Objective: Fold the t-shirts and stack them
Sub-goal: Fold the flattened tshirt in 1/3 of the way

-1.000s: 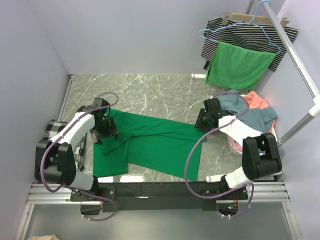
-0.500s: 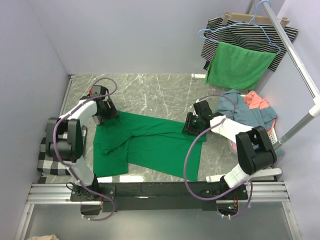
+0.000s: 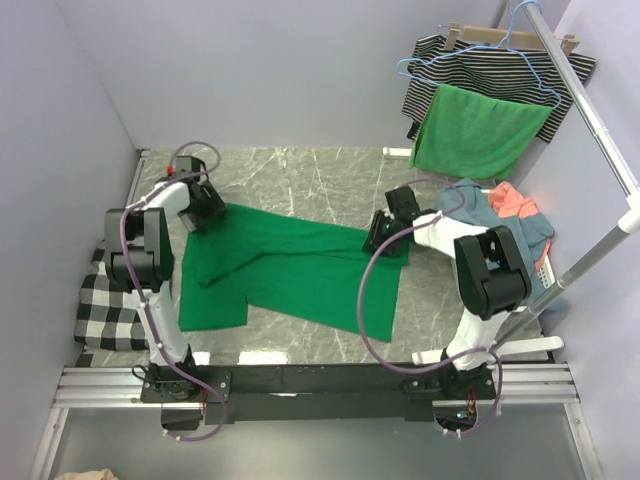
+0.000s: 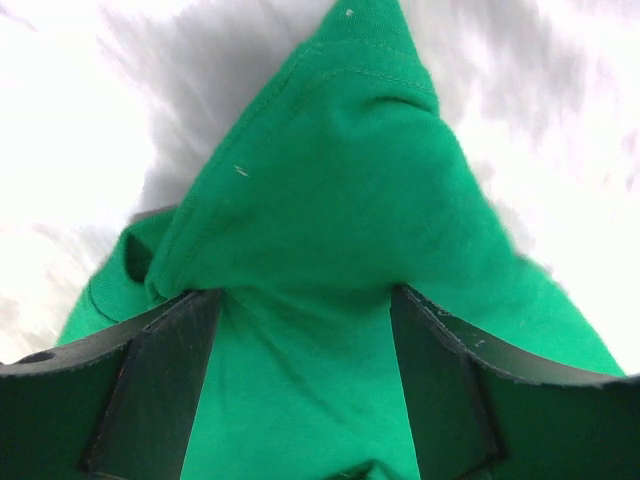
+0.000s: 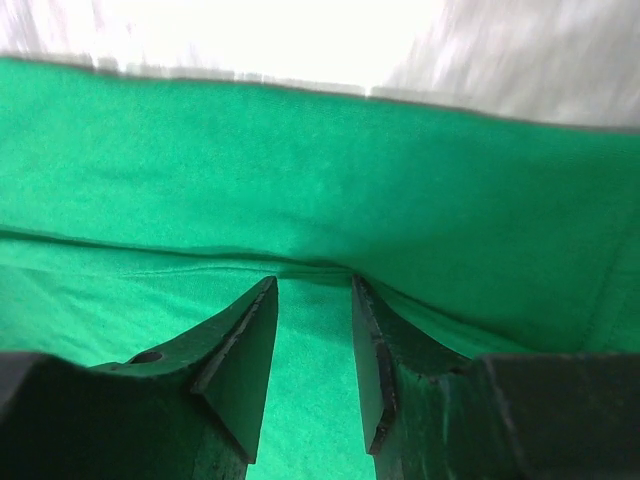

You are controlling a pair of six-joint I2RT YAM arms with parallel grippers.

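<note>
We see the green t-shirt [image 3: 300, 275] lying open on the marble table [image 3: 300, 180], spread from the far left toward the middle right, with 1 sleeve reaching toward the near left edge. The cloth is wrinkled along a diagonal line between the 2 arms.

The left end effector [image 3: 205, 212] sits at the shirt's far left corner. In its wrist view the fingers [image 4: 160, 380] stand wide apart, and a thick bunch of green cloth fills the whole gap and rises to a peak beyond them. It appears to be clamped there, though the blurred view leaves some doubt.

The right end effector [image 3: 380, 237] is at the shirt's right edge. Its wrist view shows the jaws narrow, with a fold of the green fabric just beyond them.

Just right of that arm, a dusty blue t-shirt [image 3: 505, 235] and a coral t-shirt [image 3: 515, 203] lie in a loose, unfolded heap at the table's right side.

Behind them, a brighter green cloth [image 3: 475, 130] and a striped garment [image 3: 490, 62] hang from a rail [image 3: 585, 100]. A checked cloth [image 3: 105, 310] lies by the left arm's base.
</note>
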